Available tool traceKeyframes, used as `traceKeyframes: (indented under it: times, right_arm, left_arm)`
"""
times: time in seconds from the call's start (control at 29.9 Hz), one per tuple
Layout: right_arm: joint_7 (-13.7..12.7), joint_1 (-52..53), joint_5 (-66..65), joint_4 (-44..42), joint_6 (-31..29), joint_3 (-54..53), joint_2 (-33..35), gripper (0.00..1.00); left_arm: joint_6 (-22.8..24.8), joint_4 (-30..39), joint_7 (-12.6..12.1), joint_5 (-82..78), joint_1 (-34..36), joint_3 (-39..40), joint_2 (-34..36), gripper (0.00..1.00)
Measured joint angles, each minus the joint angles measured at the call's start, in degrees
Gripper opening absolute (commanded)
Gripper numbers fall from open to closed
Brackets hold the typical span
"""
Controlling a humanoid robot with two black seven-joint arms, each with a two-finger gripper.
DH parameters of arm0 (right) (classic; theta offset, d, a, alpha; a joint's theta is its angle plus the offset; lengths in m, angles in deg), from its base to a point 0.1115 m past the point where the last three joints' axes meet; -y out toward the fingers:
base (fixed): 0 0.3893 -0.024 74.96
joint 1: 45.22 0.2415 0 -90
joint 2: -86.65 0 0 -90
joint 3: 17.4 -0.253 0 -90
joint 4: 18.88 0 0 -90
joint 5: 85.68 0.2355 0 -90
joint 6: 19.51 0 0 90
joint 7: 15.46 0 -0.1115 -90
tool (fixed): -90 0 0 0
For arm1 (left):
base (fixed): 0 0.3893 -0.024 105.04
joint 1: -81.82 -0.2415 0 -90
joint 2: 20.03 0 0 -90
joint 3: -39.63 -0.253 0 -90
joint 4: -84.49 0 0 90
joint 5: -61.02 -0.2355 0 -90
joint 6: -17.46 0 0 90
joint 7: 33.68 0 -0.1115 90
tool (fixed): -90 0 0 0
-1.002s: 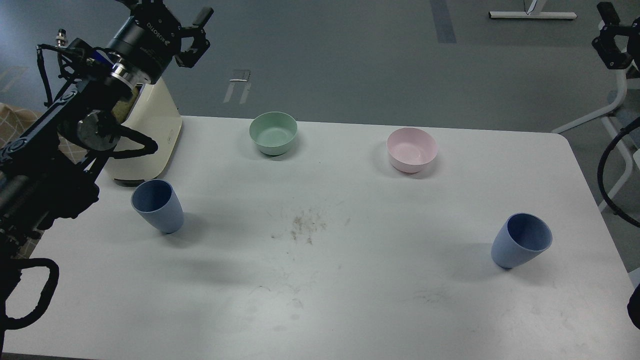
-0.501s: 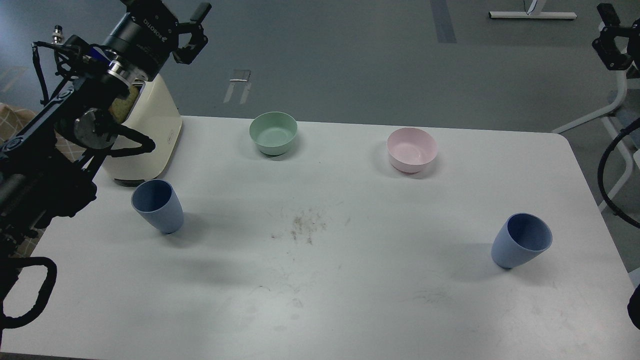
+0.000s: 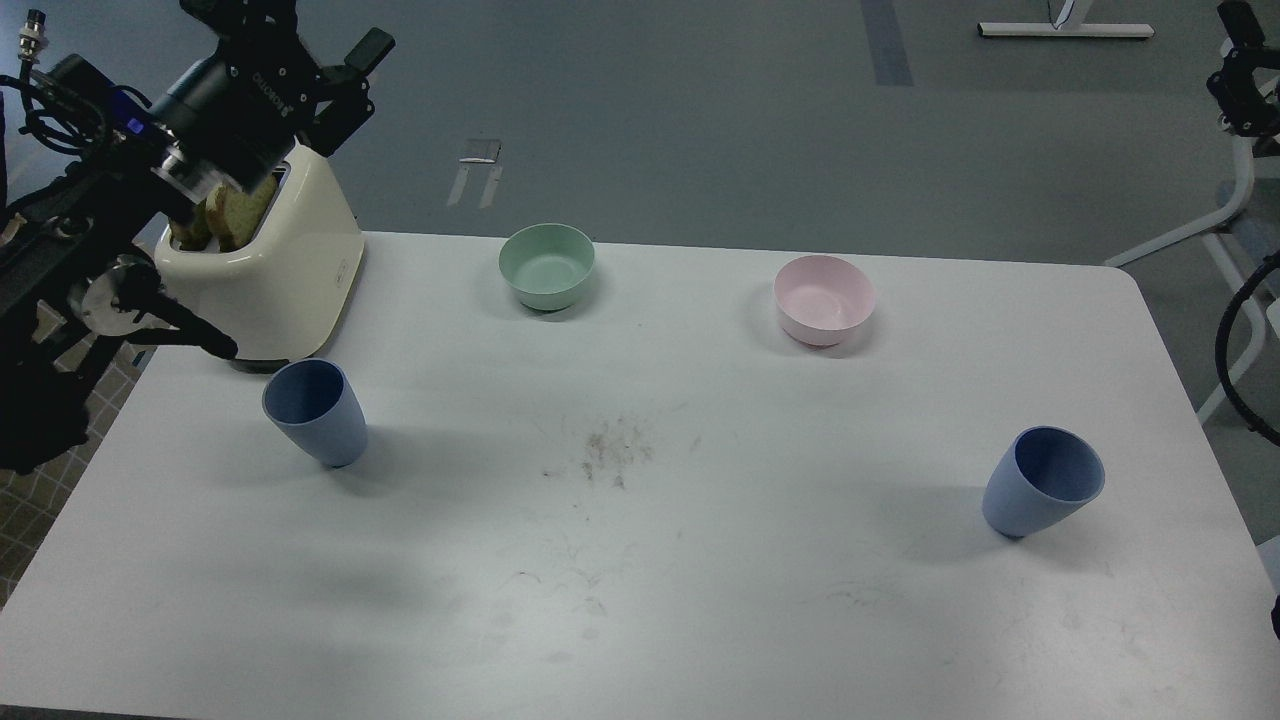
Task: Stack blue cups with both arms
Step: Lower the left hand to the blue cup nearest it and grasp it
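Two slate-blue cups on the white table (image 3: 700, 580), well apart. Left blue cup (image 3: 314, 412) near the table's left side, just in front of a cream toaster (image 3: 270, 270), mouth up and leaning toward the upper left. Right blue cup (image 3: 1043, 482) near the right edge, likewise resting on its narrow base, mouth tipped toward the upper right. Both empty, neither touched by an arm.

Farther back, a mint-green bowl (image 3: 546, 265) left of centre and a pink bowl (image 3: 823, 299) to its right, both upright and set apart from each other. Between cups and bowls, a patch of dark smudges (image 3: 610, 452) on the tabletop. Toast slices (image 3: 225, 213) standing in the toaster's slots.

Left arm (image 3: 110, 200) raised over the table's far-left corner, above the toaster and well clear of the left cup. Left pincer (image 3: 300, 40) at the upper left, fingers spread apart, one finger (image 3: 365, 48) clearly visible, nothing between them. Right pincer (image 3: 1240, 75) at the upper right edge, small, dark and partly cut off; cannot tell whether apart or together. Well away from the right cup, out past the table's far right corner.
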Motion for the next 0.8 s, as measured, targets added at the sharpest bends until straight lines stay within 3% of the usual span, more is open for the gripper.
traceKeyframes:
  times: [0.17, 0.43, 0.6, 0.8]
  right_arm:
    - [0.0, -0.9, 1.4, 0.0, 0.0, 0.0, 0.3, 1.00]
    - [0.0, -1.1, 2.0, 0.2, 0.0, 0.0, 0.4, 1.00]
    - [0.0, -1.3, 2.2, 0.2, 0.0, 0.0, 0.4, 1.00]
    - [0.0, -1.4, 2.3, 0.2, 0.0, 0.0, 0.4, 1.00]
  left_arm:
    - [-1.2, 7.2, 1.9, -14.6, -6.2, 1.0, 6.9, 0.97]
    - [-9.3, 11.5, 2.6, -34.6, -15.6, 0.3, 16.1, 0.96]
    - [-13.7, 11.3, 2.6, -48.2, -19.6, 0.1, 17.6, 0.94]
    - [-20.6, 6.3, 2.6, -62.1, -23.0, -1.8, 16.7, 0.89]
